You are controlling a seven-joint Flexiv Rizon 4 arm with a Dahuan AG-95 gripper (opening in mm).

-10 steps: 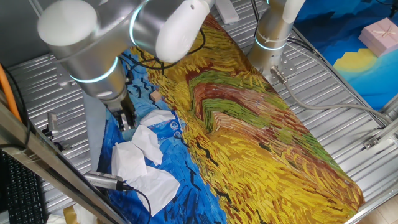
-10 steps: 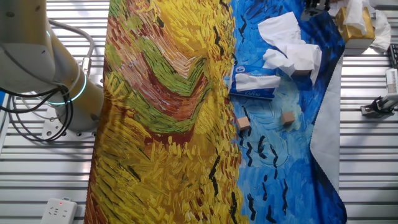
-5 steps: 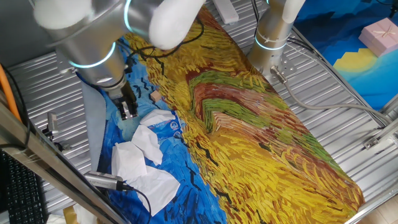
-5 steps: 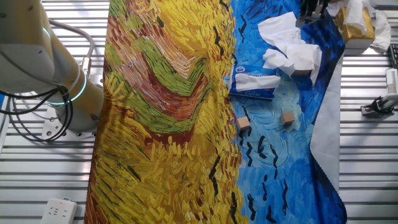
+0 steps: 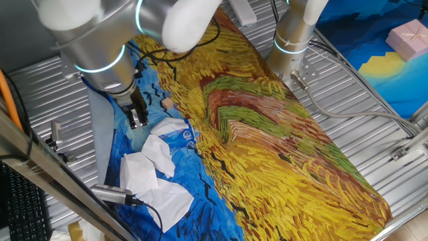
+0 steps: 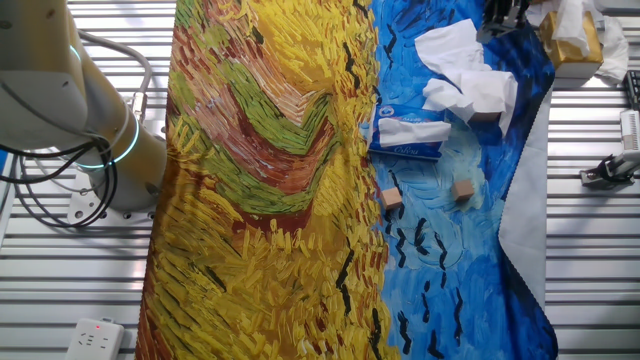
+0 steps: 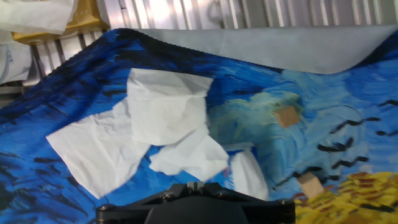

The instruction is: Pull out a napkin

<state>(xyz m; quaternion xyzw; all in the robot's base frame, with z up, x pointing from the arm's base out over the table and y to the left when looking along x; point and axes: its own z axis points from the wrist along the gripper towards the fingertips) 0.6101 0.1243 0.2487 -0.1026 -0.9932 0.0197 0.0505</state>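
Note:
Several white paper sheets lie on the blue part of the painted cloth. The creased napkin [image 5: 158, 150] lies next to the blue-and-white tissue pack [image 5: 177, 131]. It also shows in the other fixed view [image 6: 470, 92] and in the hand view [image 7: 168, 109]. The pack [image 6: 410, 135] lies flat, and its white tissue and part of its blue wrapper show in the hand view. My gripper [image 5: 138, 119] hangs above the cloth beside the pack, apart from the napkin, with its fingers together and nothing between them. Only its tip [image 7: 196, 185] shows in the hand view.
Two more loose sheets [image 5: 144, 175] [image 5: 175, 201] lie beyond the napkin. Two small wooden blocks [image 6: 390, 200] [image 6: 463, 190] sit on the cloth. A bigger white wad rests on a brown box [image 6: 575, 45] at the cloth's edge. Bare metal slats [image 5: 40, 87] surround the cloth.
Since a second ago the gripper has lifted a little up and away from the sheets, empty. It has held still for the last half second. The sheets and pack have not moved.

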